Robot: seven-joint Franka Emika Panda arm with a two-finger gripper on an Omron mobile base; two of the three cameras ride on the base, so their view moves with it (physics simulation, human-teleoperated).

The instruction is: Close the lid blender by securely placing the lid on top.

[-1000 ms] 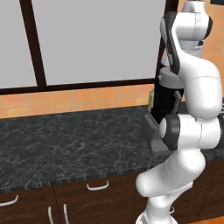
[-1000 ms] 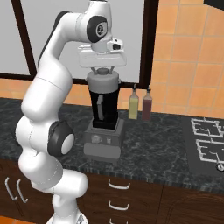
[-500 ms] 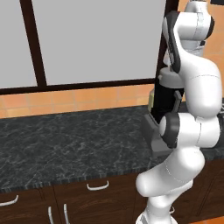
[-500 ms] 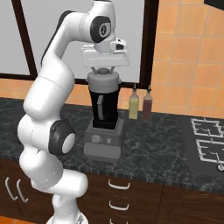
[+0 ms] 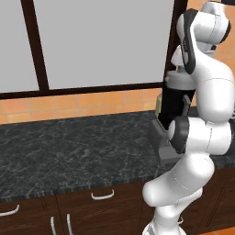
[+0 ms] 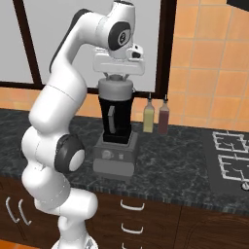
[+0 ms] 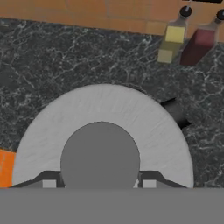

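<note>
The lid (image 6: 115,89) sits on the mouth of the blender (image 6: 115,132), a light grey cap topping the dark jar, and the gripper (image 6: 115,77) is directly above it, pointing straight down. In the hand view the lid (image 7: 103,140) shows as a pale ring around a darker raised centre, with the finger tips (image 7: 49,180) on either side of that centre knob; whether they press on it or stand just clear of it I cannot tell. The jar's side handle (image 7: 175,112) juts out past the lid's rim.

The blender stands on a dark speckled stone counter (image 6: 175,165), its boxy grey base toward the counter's near edge. Just right of it, against the orange tiled wall (image 6: 204,82), stand a yellow bottle (image 6: 148,117) and a dark red bottle (image 6: 164,118) side by side. Farther right is a stovetop (image 6: 231,158). A large window (image 5: 101,43) runs along the wall to the left, and dark drawers with pale handles (image 5: 103,195) lie below the counter.
</note>
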